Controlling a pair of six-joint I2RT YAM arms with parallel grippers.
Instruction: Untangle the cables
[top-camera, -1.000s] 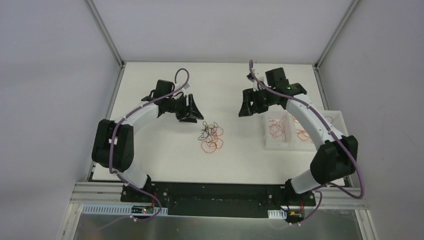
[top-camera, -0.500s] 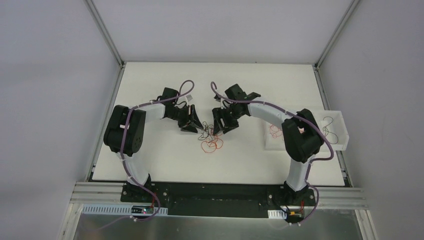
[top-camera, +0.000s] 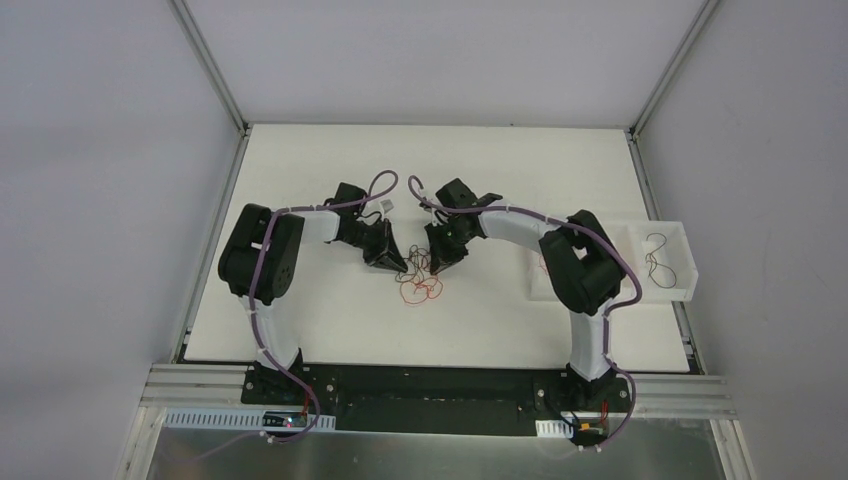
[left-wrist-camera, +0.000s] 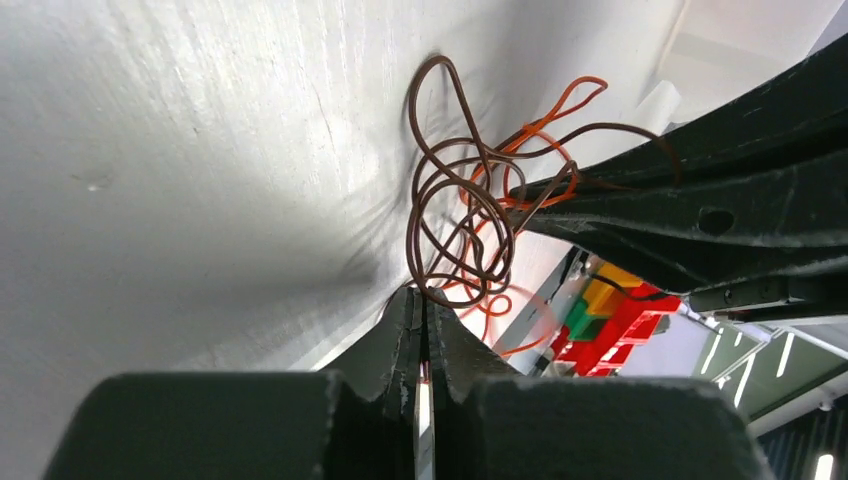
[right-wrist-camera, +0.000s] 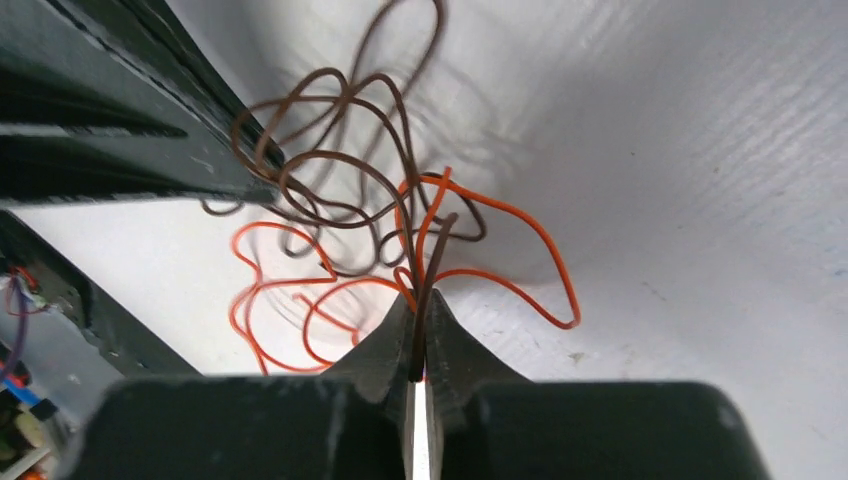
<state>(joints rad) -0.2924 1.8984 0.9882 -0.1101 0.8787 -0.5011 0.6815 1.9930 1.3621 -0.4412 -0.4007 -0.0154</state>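
The cables (top-camera: 420, 284) form a small wad of thin orange and dark brown wires on the white table (top-camera: 300, 300), mid-centre. My left gripper (top-camera: 396, 264) comes at the wad from the left, my right gripper (top-camera: 438, 264) from the right, their tips close together. In the left wrist view my left gripper (left-wrist-camera: 422, 300) is shut, with a dark brown loop (left-wrist-camera: 412, 215) caught at its tips. Seen from the right wrist, my right gripper (right-wrist-camera: 417, 305) is shut on a dark strand and an orange strand (right-wrist-camera: 556, 262). The wad lies on the table between the two.
A white bin (top-camera: 682, 262) at the right table edge holds a black wire. A second tray (top-camera: 538, 285) beside it, partly under my right arm, holds red wires. Aluminium frame posts stand at the back corners.
Both arms swung inward to the wad. Both grippers, open before, have closed on strands, and the wad still lies on the table.
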